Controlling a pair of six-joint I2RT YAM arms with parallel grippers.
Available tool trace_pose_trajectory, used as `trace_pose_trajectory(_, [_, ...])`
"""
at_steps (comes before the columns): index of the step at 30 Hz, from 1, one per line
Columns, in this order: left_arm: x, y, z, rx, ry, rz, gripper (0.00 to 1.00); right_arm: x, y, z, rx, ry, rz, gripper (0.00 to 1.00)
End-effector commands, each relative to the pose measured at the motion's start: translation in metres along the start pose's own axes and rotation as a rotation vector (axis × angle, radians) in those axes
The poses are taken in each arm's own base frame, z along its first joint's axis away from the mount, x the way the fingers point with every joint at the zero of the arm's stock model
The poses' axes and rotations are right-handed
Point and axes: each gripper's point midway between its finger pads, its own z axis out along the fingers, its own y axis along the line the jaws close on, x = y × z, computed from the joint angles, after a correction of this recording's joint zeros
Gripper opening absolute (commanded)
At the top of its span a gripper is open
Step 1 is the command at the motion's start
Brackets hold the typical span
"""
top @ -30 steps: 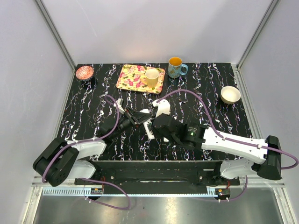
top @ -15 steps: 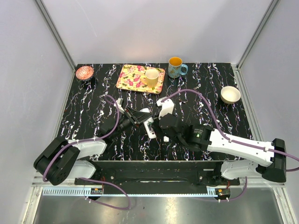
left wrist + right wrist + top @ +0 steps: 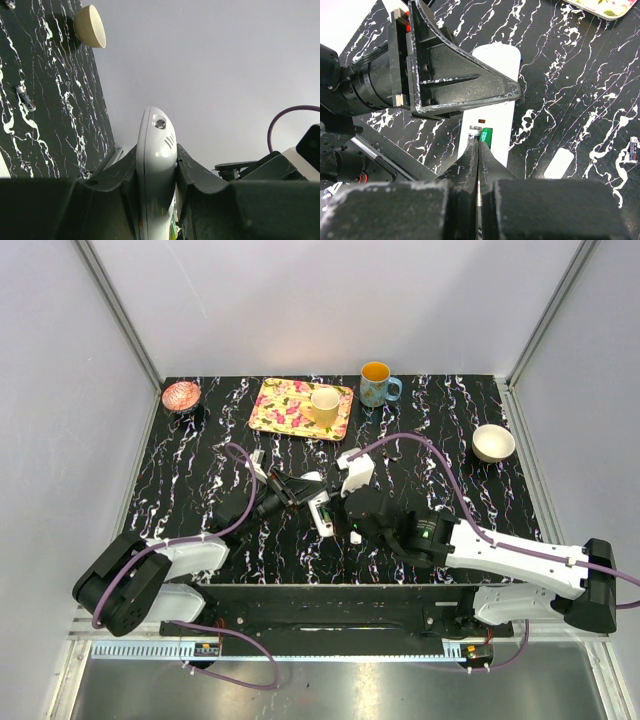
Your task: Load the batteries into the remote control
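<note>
Right wrist view: the right gripper [image 3: 478, 146] is pinched fully closed, its tips over the remote control [image 3: 501, 60], with a green battery [image 3: 486, 136] just ahead of them. The left gripper [image 3: 157, 167] clamps the remote control's body. A loose battery [image 3: 633, 150] lies well off to the right gripper's right.

You're over a black table [image 3: 200, 450] veined in white, like marble. At twelve o'clock your tray [image 3: 280, 405] is yellow with pink flowers, and the cup [image 3: 324, 405] on it is pale yellow. At one o'clock the mug [image 3: 378, 388] is blue, orange inside. There's a cream bowl [image 3: 493, 443] at two and a coppery pink bowl [image 3: 181, 396] at ten. Dead centre, the remote control [image 3: 495, 62] shows white, with a green battery [image 3: 486, 136] in its dark recess. Purple cables [image 3: 420, 443] loop across the middle.
</note>
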Motion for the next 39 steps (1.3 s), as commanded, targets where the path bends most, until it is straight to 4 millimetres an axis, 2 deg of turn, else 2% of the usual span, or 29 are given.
trace_pose_trajectory(1, [-0.003,-0.045,0.005,0.139,0.001,0.026,0.00,-0.009,-0.004,0.001,0.024,-0.056,0.010,0.00])
trace_pose_trajectory(6, [-0.003,-0.047,0.006,0.139,0.004,0.027,0.00,-0.004,-0.006,0.001,0.029,-0.047,0.017,0.00])
trace_pose_trajectory(8, [-0.004,-0.044,0.006,0.129,0.002,0.030,0.00,-0.010,-0.005,-0.002,0.025,-0.061,0.031,0.00])
trace_pose_trajectory(11, [-0.003,-0.040,0.006,0.120,0.001,0.030,0.00,-0.015,-0.005,-0.004,0.022,-0.072,0.034,0.21])
trace_pose_trajectory(14, [-0.003,-0.037,0.006,0.116,0.001,0.027,0.00,-0.015,-0.003,-0.005,0.020,-0.062,0.026,0.32])
trace_pose_trajectory(17, [-0.002,-0.036,0.005,0.113,0.002,0.027,0.00,-0.010,-0.002,-0.002,0.019,-0.035,0.013,0.39])
trace_pose_trajectory(20, [-0.002,-0.037,0.006,0.114,0.003,0.028,0.00,-0.004,0.001,0.001,0.012,-0.005,-0.001,0.39])
trace_pose_trajectory(29, [-0.002,-0.040,0.005,0.121,0.007,0.033,0.00,0.007,0.001,0.005,0.018,0.037,-0.018,0.24])
trace_pose_trajectory(36, [-0.001,-0.039,0.005,0.115,0.010,0.035,0.00,0.006,0.003,0.007,0.020,0.041,-0.025,0.14])
trace_pose_trajectory(37, [-0.001,-0.038,0.004,0.112,0.010,0.035,0.00,0.008,0.003,0.007,0.020,0.049,-0.029,0.14])
trace_pose_trajectory(39, [-0.001,-0.037,0.004,0.109,0.012,0.034,0.00,0.008,0.007,0.008,0.010,0.061,-0.035,0.21])
